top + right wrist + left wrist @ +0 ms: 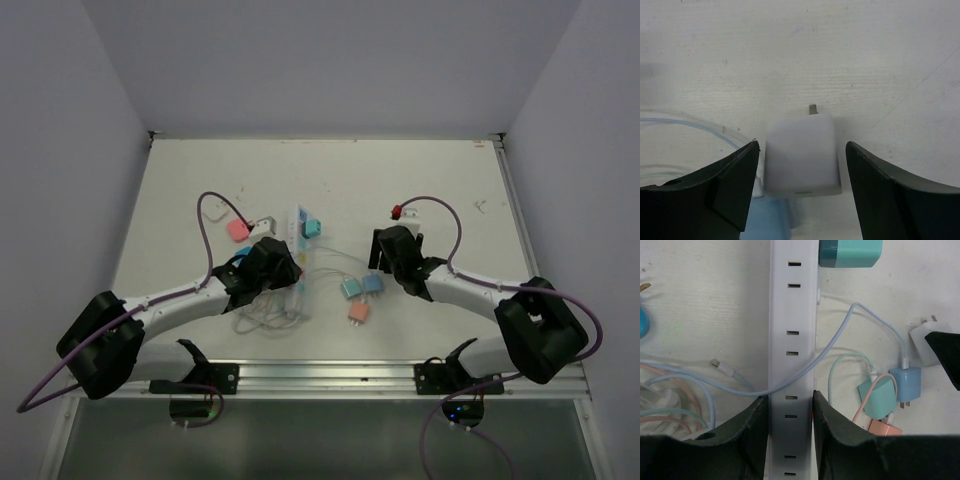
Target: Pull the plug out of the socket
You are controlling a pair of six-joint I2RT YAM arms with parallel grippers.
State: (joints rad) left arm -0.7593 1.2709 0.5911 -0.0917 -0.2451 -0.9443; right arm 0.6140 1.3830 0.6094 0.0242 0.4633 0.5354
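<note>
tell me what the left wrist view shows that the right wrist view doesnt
Only the left wrist: the left gripper clamped across the socket, a teal plug against the strip's side farther along, and a blue plug lying loose among other plugs and cables.
Only the right wrist: the right gripper open, one finger on each side of a plug with a gap to it.
Both: the white plug lying on the table.
</note>
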